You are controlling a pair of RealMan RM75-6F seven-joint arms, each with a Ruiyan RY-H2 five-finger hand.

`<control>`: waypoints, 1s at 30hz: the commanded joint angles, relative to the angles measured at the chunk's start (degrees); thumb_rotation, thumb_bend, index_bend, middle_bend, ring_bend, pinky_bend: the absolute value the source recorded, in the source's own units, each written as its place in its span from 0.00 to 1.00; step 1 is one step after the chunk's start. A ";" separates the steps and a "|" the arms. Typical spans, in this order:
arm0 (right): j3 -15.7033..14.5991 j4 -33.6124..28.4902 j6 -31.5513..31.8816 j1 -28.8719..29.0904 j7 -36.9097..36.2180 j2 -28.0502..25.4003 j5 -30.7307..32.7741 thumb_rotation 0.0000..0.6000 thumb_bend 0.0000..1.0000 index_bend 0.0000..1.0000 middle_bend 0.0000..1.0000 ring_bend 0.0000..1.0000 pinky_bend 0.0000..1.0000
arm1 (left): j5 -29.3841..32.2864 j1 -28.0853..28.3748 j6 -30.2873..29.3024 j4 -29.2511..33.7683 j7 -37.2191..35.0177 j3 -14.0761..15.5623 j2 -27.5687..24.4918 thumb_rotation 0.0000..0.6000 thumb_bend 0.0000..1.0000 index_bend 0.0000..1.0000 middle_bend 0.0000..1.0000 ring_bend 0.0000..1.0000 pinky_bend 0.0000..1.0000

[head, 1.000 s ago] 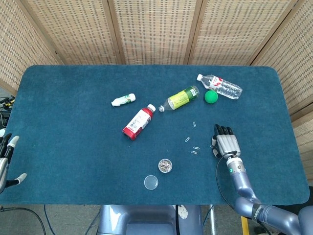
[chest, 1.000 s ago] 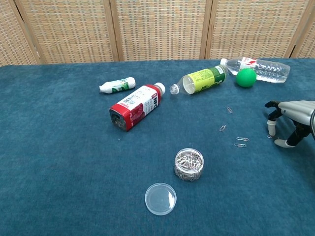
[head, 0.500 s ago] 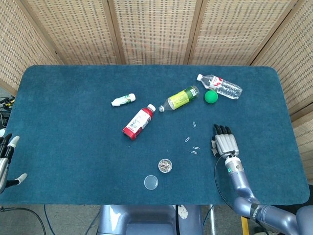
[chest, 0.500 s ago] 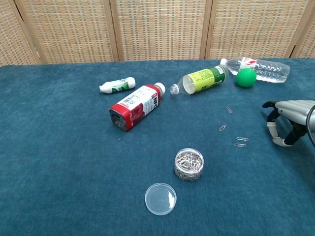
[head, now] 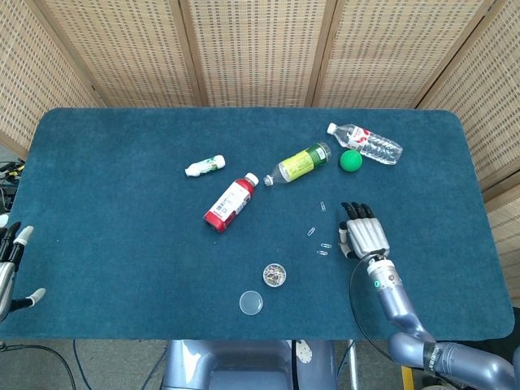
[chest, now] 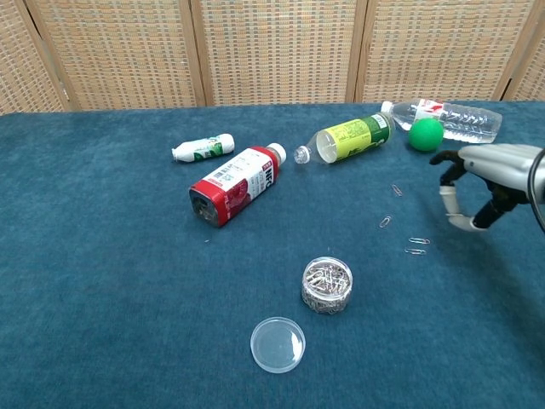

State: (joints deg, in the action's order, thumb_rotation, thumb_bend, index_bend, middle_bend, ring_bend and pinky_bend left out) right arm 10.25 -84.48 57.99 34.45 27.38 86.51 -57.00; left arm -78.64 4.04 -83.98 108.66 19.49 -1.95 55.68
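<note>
My right hand (head: 363,231) (chest: 481,183) hovers a little above the blue tabletop (head: 122,219), fingers curved downward, a fingertip meeting the thumb, with a paper clip pinched between them. Just to its left lie loose paper clips (head: 325,245) (chest: 417,246), and two more (chest: 397,190) (chest: 386,221) lie further back. An open round jar of paper clips (head: 275,275) (chest: 327,284) stands nearer the front, with its clear lid (head: 251,303) (chest: 278,344) flat beside it. My left hand (head: 8,268) hangs off the table's left edge, fingers spread, holding nothing.
A red bottle (head: 231,202) (chest: 234,185), a yellow-green bottle (head: 299,163) (chest: 349,136), a small white bottle (head: 205,166) (chest: 203,147) and a clear water bottle (head: 366,143) (chest: 447,118) lie on their sides. A green ball (head: 350,160) (chest: 426,134) sits by the water bottle. Wicker screens stand behind.
My right hand has lifted off the tabletop and moved left and further back, closer to the loose paper clips. The left hand and all objects but the lifted paper clip stay put.
</note>
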 commanded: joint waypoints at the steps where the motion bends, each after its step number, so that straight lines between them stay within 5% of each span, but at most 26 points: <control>1: 1.54 -8.74 1.05 2.23 3.39 -3.79 -2.09 1.00 0.49 0.64 0.07 0.00 0.06 | 0.14 0.10 0.15 -0.08 0.11 -0.02 0.11 1.00 0.00 0.00 0.00 0.00 0.00; 10: -0.02 -14.33 0.53 5.84 9.05 -2.37 -3.94 1.00 0.49 0.65 0.10 0.00 0.06 | 0.96 0.46 0.88 -0.36 0.22 -0.11 0.20 1.00 0.00 0.00 0.00 0.00 0.00; 30: -3.50 -9.82 -1.72 10.18 11.90 6.68 -4.39 1.00 0.49 0.67 0.11 0.00 0.06 | 1.44 0.85 1.70 -0.49 -0.46 0.07 0.01 1.00 0.00 0.00 0.00 0.00 0.00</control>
State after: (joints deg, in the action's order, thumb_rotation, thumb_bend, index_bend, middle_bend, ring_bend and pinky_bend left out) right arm 6.89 -94.51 56.30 44.51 39.07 93.00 -61.56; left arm -77.21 4.89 -82.28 108.16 19.03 -1.88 55.69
